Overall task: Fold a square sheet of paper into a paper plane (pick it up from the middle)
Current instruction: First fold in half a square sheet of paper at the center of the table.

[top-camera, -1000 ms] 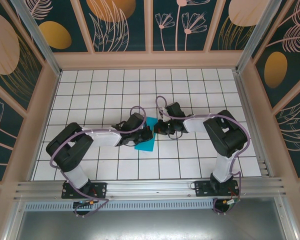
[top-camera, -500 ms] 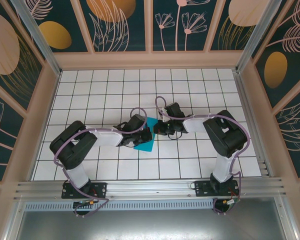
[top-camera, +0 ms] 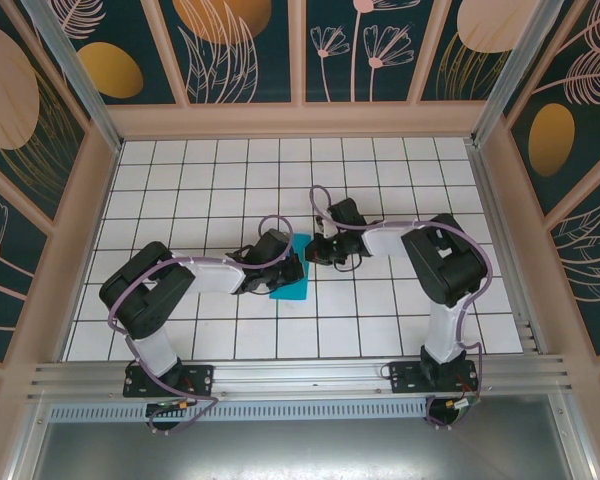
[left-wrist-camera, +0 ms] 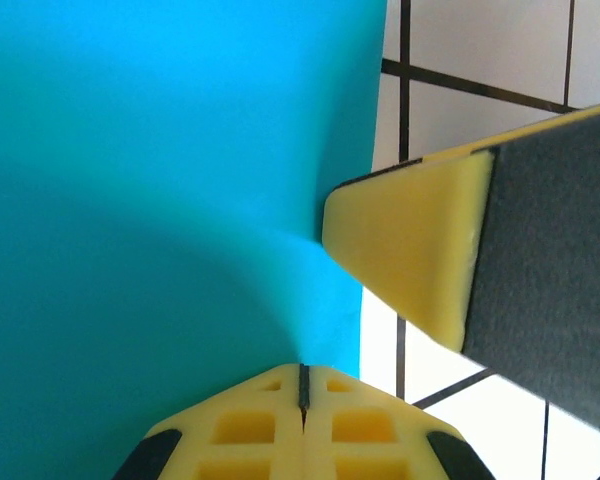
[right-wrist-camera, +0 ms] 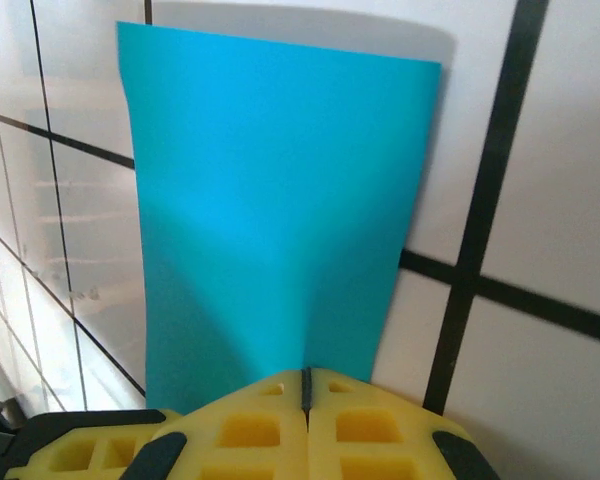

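The square sheet of paper (top-camera: 288, 285) is pinched by the left tool and pressed by the right one, and the two have come a bit closer together.

The left tool (top-camera: 293, 268) is pressed together on one edge of the sheet, and in its own camera the teal paper (left-wrist-camera: 160, 200) spreads out ahead of its tips (left-wrist-camera: 302, 375). The right tool (top-camera: 316, 252) is closed and presses on the sheet, and the paper (right-wrist-camera: 270, 200) reaches out in front of its tips (right-wrist-camera: 305, 378) like a tall rectangle. One finger of the right tool (left-wrist-camera: 420, 260) sits just to the right of the left tool's tip, touching the paper's edge. Since a second ago the right arm has pulled in toward the left one, and the teal patch between the tools looks a little narrower over the white tiled surface (top-camera: 380, 180). I think a fold is being pressed. There is no pointed nose yet, so much folding is left.
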Robot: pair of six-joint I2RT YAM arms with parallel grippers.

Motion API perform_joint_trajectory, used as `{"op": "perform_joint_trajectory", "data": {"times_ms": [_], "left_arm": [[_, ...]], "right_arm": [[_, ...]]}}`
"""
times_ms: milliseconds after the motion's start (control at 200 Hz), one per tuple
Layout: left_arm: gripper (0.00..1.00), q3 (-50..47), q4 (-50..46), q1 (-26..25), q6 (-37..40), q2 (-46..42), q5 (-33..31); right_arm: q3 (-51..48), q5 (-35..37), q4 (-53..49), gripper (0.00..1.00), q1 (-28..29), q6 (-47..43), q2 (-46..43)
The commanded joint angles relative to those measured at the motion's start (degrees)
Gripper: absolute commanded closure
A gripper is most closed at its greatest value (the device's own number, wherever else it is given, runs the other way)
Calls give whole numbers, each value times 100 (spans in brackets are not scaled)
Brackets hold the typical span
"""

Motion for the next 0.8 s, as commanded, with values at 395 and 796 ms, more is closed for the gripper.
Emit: {"op": "perform_joint_trajectory", "data": {"times_ms": [395,796], "left_arm": [[100,-354,-675,-42,-61,279,-60],[100,-268,-630,-41,-85,295,-111]], "right_arm": [[1346,1023,-545,100,-988,-369,845],[527,305,-177,100,-238,-307,-53]]}}
